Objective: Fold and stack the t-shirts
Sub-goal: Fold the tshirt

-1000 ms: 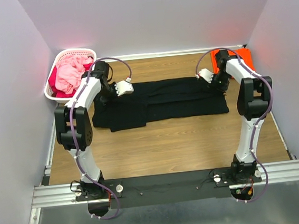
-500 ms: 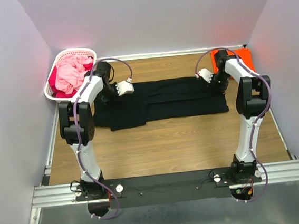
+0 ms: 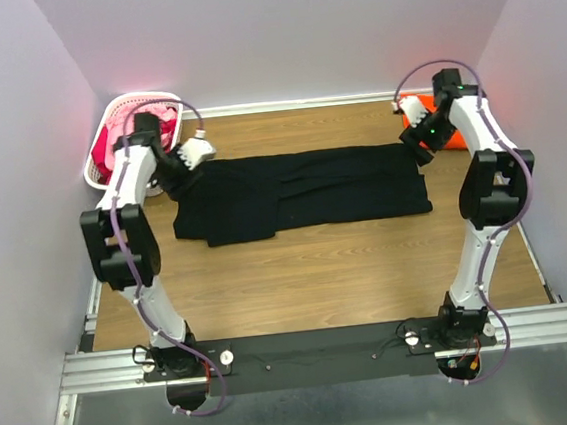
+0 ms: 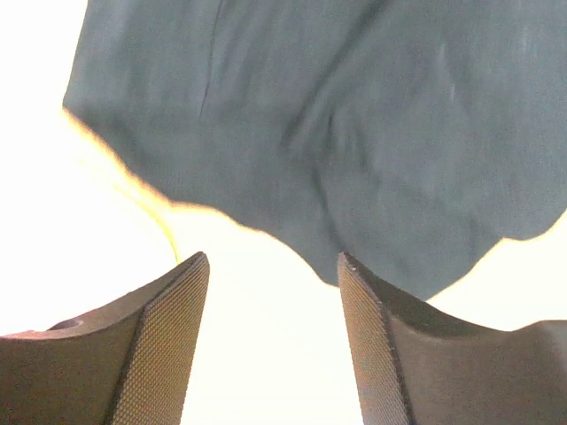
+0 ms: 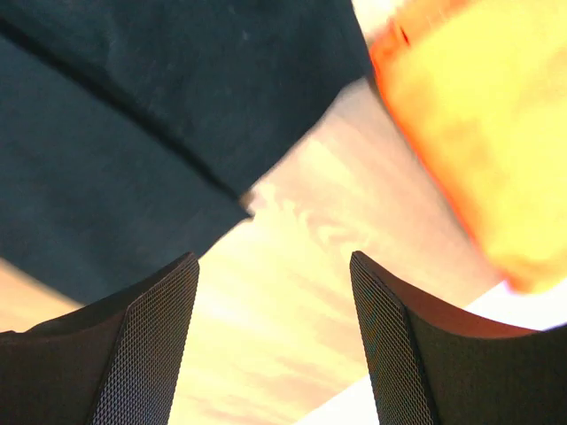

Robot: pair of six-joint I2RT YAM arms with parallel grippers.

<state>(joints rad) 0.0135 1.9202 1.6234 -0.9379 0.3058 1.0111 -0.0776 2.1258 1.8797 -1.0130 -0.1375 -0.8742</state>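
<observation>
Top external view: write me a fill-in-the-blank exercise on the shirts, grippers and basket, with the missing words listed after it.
1. The large t-shirt spread out flat is ___ in colour.
2. The left gripper and the right gripper both stand ___, gripping nothing.
3. The orange t-shirt lies in the far ___ corner.
4. The white basket sits in the far ___ corner.
Missing words: black; open; right; left.
</observation>
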